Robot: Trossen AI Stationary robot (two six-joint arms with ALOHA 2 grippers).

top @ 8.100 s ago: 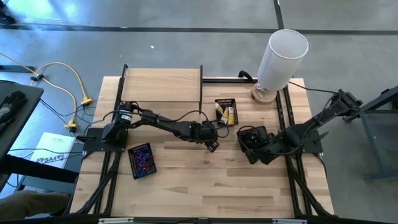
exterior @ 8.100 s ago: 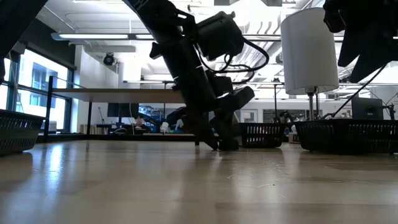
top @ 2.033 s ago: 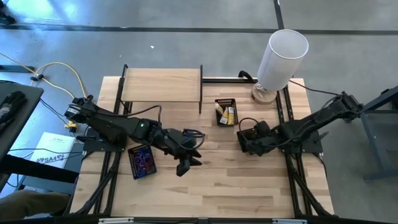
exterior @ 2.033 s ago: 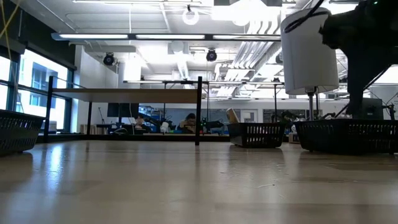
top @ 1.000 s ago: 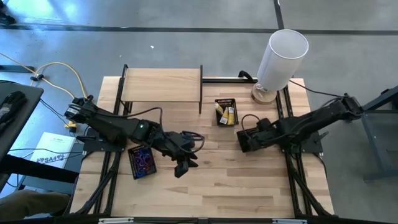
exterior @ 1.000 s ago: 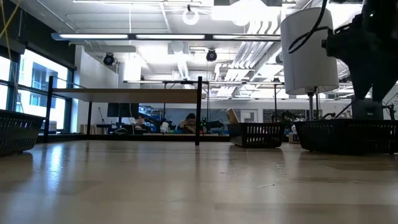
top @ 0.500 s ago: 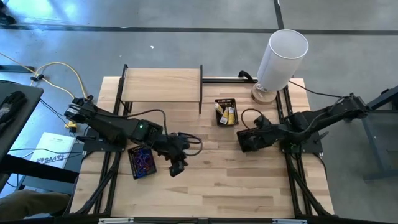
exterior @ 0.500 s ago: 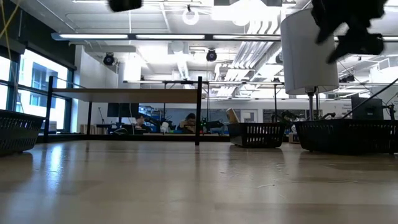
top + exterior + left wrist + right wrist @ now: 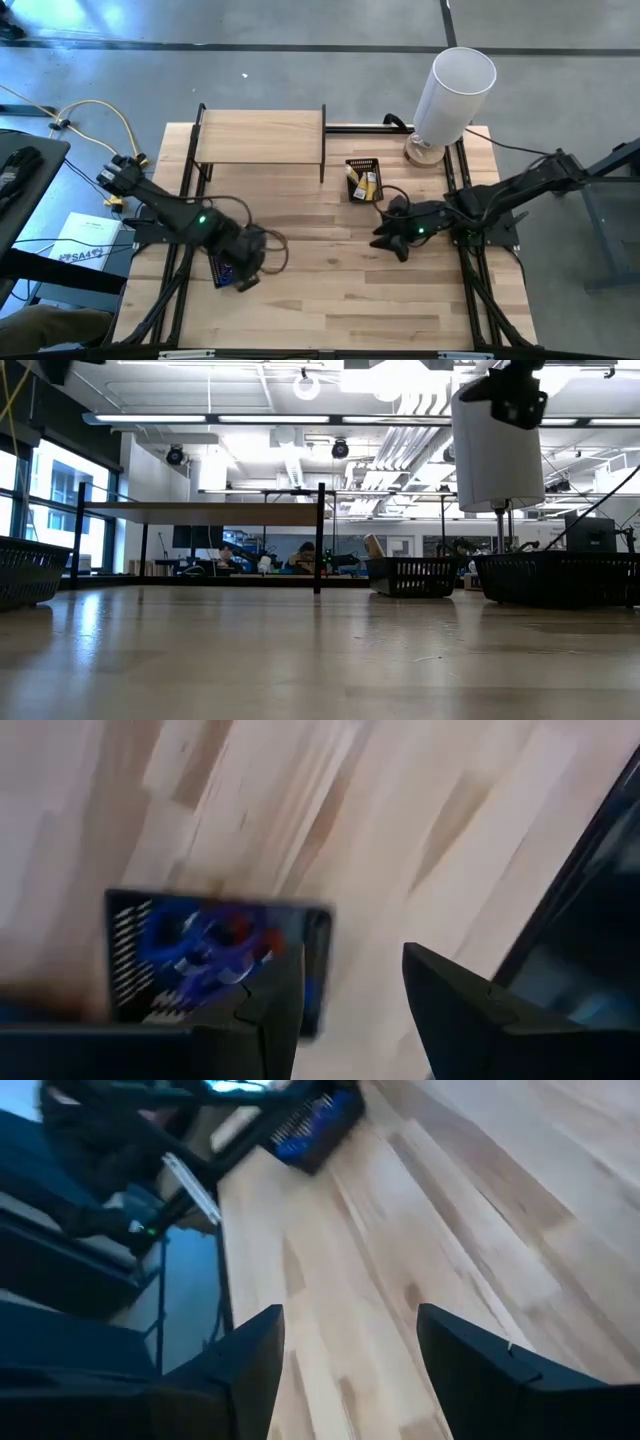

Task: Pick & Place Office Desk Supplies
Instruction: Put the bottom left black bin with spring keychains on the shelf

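The left gripper (image 9: 247, 268), jaws apart and empty, hangs over the black mesh tray (image 9: 215, 955) of purple, blue and red loops (image 9: 205, 940) at lower left of the high view, apparently to pick from it. The tray's long axis runs up-frame, slightly tilted. At centre-right, the right gripper (image 9: 392, 240) hovers, open and empty.

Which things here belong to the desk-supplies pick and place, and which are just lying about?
Job:
- yellow packets in the small mesh tray
- coloured loops in the tray under the left arm

Lying about:
- white cylinder
- raised wooden shelf
- paper sheet beside the table
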